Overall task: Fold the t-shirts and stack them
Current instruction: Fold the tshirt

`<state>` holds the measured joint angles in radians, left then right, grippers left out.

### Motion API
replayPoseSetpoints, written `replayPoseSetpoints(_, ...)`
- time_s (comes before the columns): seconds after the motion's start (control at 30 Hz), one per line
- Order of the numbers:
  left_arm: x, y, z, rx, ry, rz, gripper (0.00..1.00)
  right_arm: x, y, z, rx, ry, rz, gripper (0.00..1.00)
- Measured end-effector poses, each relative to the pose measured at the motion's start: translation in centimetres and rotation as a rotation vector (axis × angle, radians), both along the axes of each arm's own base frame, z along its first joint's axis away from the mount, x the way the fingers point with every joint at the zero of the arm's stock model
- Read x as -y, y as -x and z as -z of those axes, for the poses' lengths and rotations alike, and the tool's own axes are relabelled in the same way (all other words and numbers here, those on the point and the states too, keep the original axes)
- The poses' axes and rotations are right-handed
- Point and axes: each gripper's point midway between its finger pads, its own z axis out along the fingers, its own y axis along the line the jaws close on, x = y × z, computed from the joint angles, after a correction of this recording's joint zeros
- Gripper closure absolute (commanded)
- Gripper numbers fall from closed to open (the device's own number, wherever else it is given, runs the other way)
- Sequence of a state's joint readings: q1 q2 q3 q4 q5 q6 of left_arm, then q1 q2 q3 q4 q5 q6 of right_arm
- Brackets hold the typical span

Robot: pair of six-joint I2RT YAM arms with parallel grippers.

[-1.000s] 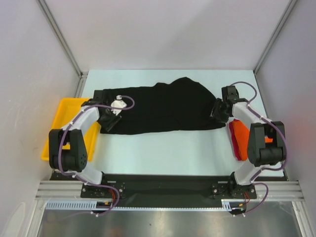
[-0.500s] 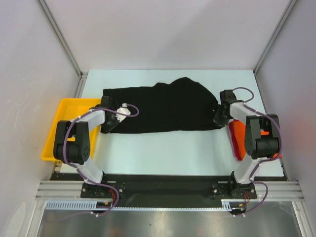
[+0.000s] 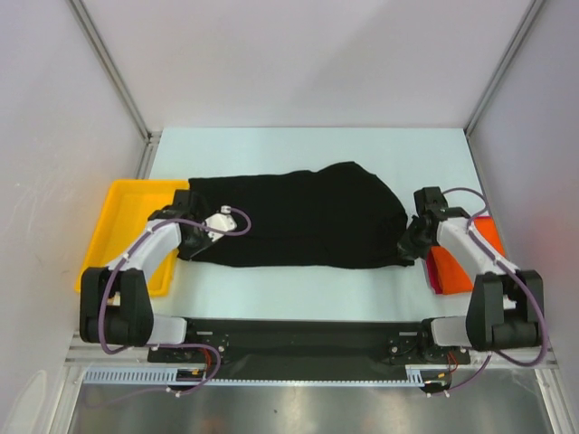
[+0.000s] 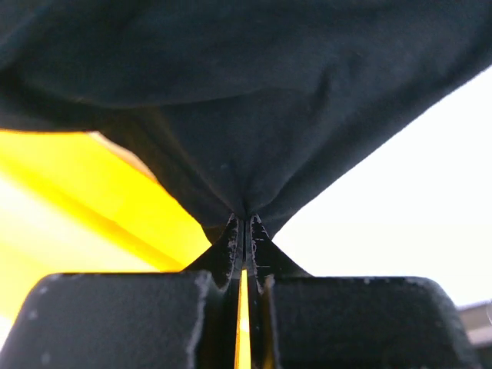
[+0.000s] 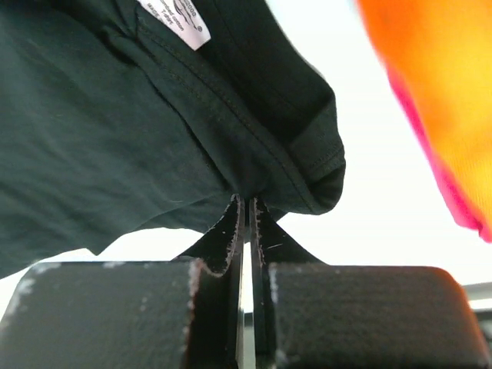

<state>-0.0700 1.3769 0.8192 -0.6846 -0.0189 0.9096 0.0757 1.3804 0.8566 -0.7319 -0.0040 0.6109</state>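
A large black t-shirt (image 3: 298,217) lies spread across the middle of the table. My left gripper (image 3: 192,242) is shut on its near left edge, the cloth (image 4: 254,146) bunching into the pinched fingertips (image 4: 231,238). My right gripper (image 3: 409,246) is shut on the near right edge, by the hem and a white label (image 5: 175,19). Folded orange-red t-shirts (image 3: 466,258) with a pink one (image 5: 438,169) beneath lie right of the black shirt, under the right arm.
A yellow plastic tray (image 3: 118,221) sits at the table's left edge, partly under the left arm and showing behind the cloth (image 4: 84,200). Grey walls and metal posts enclose the table. The arm bases stand along the near edge.
Both grippers have shut on the black shirt's edges and pulled toward the near side. The shirt has shifted nearer and flattened out.
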Motion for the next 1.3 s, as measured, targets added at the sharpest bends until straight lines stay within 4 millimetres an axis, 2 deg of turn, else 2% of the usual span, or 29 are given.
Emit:
replayPoseSetpoints(0.2, -0.2, 4.5, 0.9, -0.17, -0.014, 0.077, 1.0, 0.0, 3.1, -2.6, 0.014, -0.019, 0.089, 1.0)
replayPoseSetpoints(0.37, -0.1, 7.0, 1.2, -0.275, -0.005, 0.122, 0.96, 0.5, 5.1, -3.7, 0.011, -0.004, 0.129, 1.0)
replayPoseSetpoints(0.47, 0.0, 8.3, 1.4, -0.341, 0.003, 0.147, 0.76, 0.8, 6.4, -3.5, -0.021, 0.007, 0.141, 1.0)
replayPoseSetpoints(0.5, -0.1, 8.8, 1.4, -0.366, 0.001, 0.153, 0.55, 0.8, 6.9, -3.4, -0.032, 0.011, 0.143, 0.98)
replayPoseSetpoints(0.57, -0.2, 9.9, 1.4, -0.423, 0.003, 0.163, 0.36, 1.0, 7.7, -3.5, -0.041, 0.015, 0.15, 0.77)
replayPoseSetpoints(0.6, -0.2, 10.1, 1.3, -0.44, 0.003, 0.166, 0.32, 1.0, 8.0, -3.6, -0.042, 0.015, 0.153, 0.61)
replayPoseSetpoints(0.7, 0.6, 9.5, -0.1, -0.452, 0.044, 0.163, 0.32, 1.1, 8.5, -4.2, -0.028, 0.017, 0.146, 0.55)
replayPoseSetpoints(0.77, 1.9, 7.1, -2.1, -0.388, 0.114, 0.153, 0.32, 1.0, 8.2, -4.9, -0.016, 0.015, 0.133, 0.55)
replayPoseSetpoints(0.8, 2.6, 5.6, -3.3, -0.344, 0.15, 0.143, 0.32, 0.8, 7.5, -5.6, 0.005, 0.01, 0.12, 0.55)
replayPoseSetpoints(0.87, 4.4, 1.5, -6.6, -0.205, 0.25, 0.108, 0.32, 0.1, 5.0, -7.9, 0.081, -0.003, 0.077, 0.55)
replayPoseSetpoints(0.97, 6.1, -4.5, -11.1, 0.009, 0.404, -0.01, 0.34, -0.9, -0.4, -11.9, 0.227, -0.009, -0.007, 0.57)
replayPoseSetpoints(1.03, 6.2, -7.5, -12.4, 0.104, 0.453, -0.121, 0.34, -1.4, -4.8, -13.8, 0.306, -0.001, -0.066, 0.57)
replayPoseSetpoints(1.13, 5.2, -11.3, -12.1, 0.184, 0.469, -0.321, 0.32, -2.5, -11.1, -14.0, 0.353, 0.014, -0.158, 0.55)
replayPoseSetpoints(1.2, 4.5, -13.5, -11.0, 0.201, 0.456, -0.428, 0.32, -3.3, -14.8, -12.7, 0.365, 0.022, -0.229, 0.54)
replayPoseSetpoints(1.3, 3.5, -16.2, -8.8, 0.19, 0.422, -0.545, 0.33, -4.5, -18.4, -9.8, 0.337, 0.053, -0.339, 0.52)
